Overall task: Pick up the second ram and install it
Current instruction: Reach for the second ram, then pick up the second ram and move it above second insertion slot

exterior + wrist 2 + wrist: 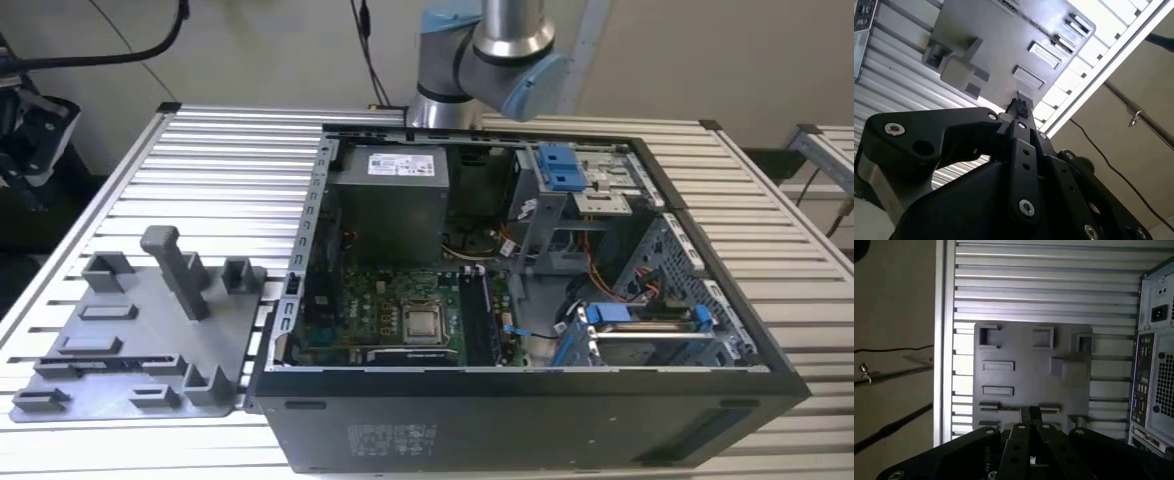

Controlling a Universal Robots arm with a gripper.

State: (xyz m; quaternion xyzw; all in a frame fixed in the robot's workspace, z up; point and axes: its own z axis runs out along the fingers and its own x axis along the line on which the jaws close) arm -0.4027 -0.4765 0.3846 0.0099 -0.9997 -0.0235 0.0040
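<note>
Your pincer [1029, 414]: fingers pressed together, hanging over the grey plate [1029, 347].
Beside it: the open computer case [507, 425].

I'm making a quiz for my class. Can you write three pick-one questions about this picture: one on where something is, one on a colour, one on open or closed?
1. Where is the plate with posts, next to the computer case? A) the exterior view's left B) the exterior view's right C) inside it
2. What colour is that plate? A) red B) grey C) yellow
3. How is the case? A) closed B) open C) wrapped up
Answers: 1 A, it lies on the table at that side. 2 B, it looks grey in every view. 3 B, the green board inside shows.
</note>
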